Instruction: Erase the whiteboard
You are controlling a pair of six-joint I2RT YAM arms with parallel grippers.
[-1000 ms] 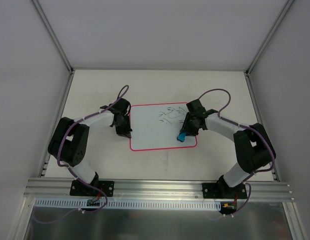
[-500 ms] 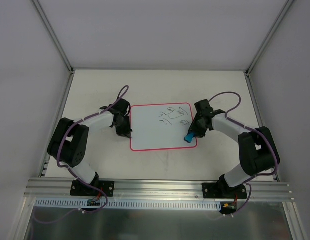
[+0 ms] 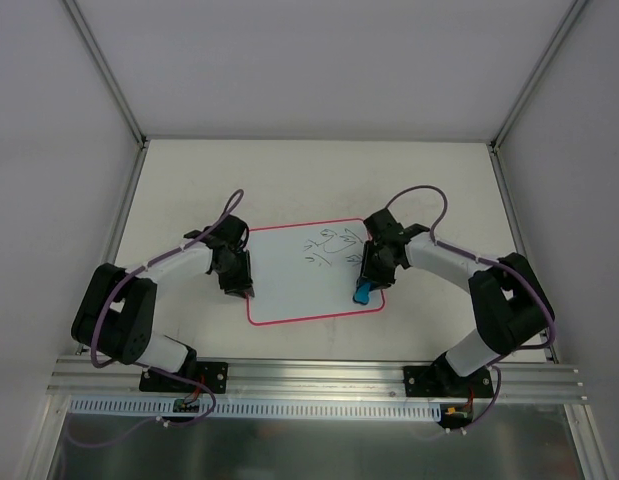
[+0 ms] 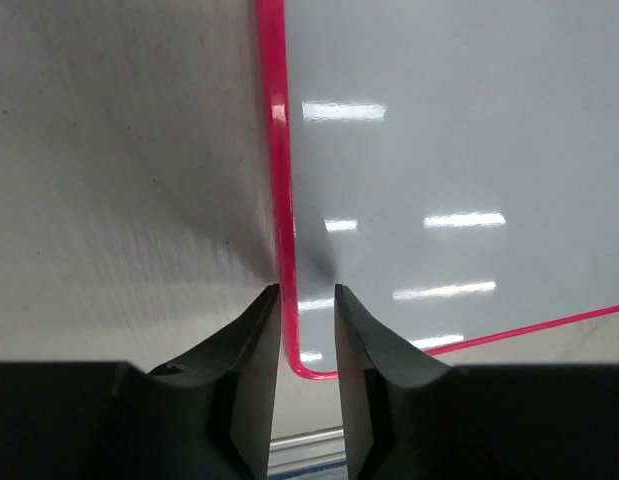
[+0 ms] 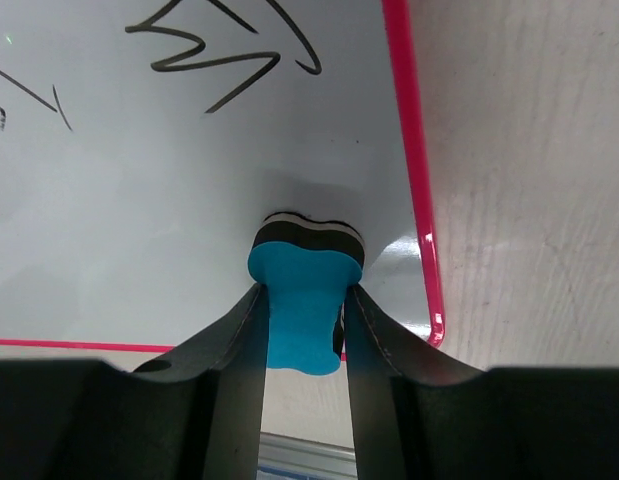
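The whiteboard point(image 3: 304, 290) lies flat and slightly skewed on the table, with dark scribbles point(image 3: 329, 246) near its far edge. My left gripper point(image 3: 245, 290) stands over the board's left red border near the near-left corner; in the left wrist view point(image 4: 307, 292) its jaws are almost together, straddling the border point(image 4: 276, 150), with nothing between them. My right gripper point(image 3: 364, 284) is shut on the blue eraser point(image 3: 362, 294), whose dark felt face rests on the board near its near-right corner. In the right wrist view the eraser point(image 5: 301, 300) sits below the scribbles point(image 5: 229, 60).
Pale table point(image 3: 439, 180) surrounds the board, with grey enclosure walls at the back and sides. An aluminium rail point(image 3: 309, 378) runs along the near edge, where both arm bases are bolted. Purple cables loop over both arms.
The whiteboard has slid left and toward the near edge and turned slightly, with my left gripper moving along on its edge. My right gripper and the eraser have shifted left and nearer.
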